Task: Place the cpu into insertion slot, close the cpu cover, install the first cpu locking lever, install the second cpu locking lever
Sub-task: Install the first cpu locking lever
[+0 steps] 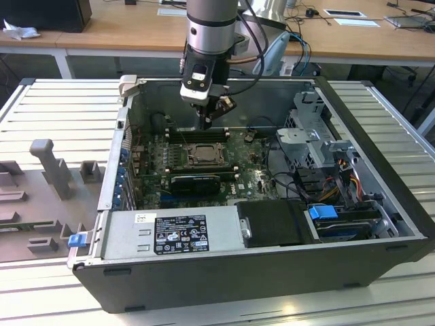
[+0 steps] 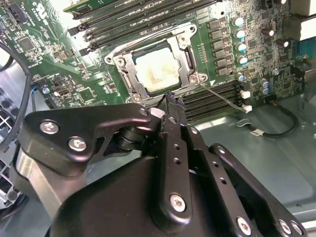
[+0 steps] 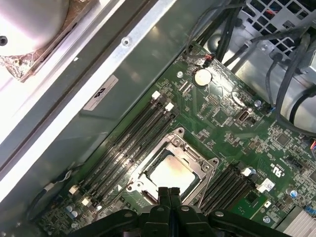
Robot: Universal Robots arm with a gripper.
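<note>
The cpu (image 2: 157, 74) shows its pale silvery face inside the insertion slot (image 2: 124, 79) on the green board, also seen as the cpu (image 3: 170, 174) in the first wrist view. The silvery cpu cover (image 2: 183, 47) lies flat around the chip, framing it with its window. A thin metal lever (image 2: 219, 95) runs out from the socket's corner across the memory slots. My gripper (image 2: 171, 100) is shut with nothing between its fingers, its tips just beside the socket's edge. In the exterior view my gripper (image 1: 206, 125) hangs just above the socket (image 1: 202, 155), toward the case's back wall.
Long black memory slots (image 3: 129, 143) flank the socket on both sides. A black card (image 1: 196, 182) lies in front of it. Cables and a drive cage (image 1: 319, 146) fill the exterior view's right side. The power supply (image 1: 170, 234) sits along the front, and the case walls (image 1: 115, 170) enclose everything.
</note>
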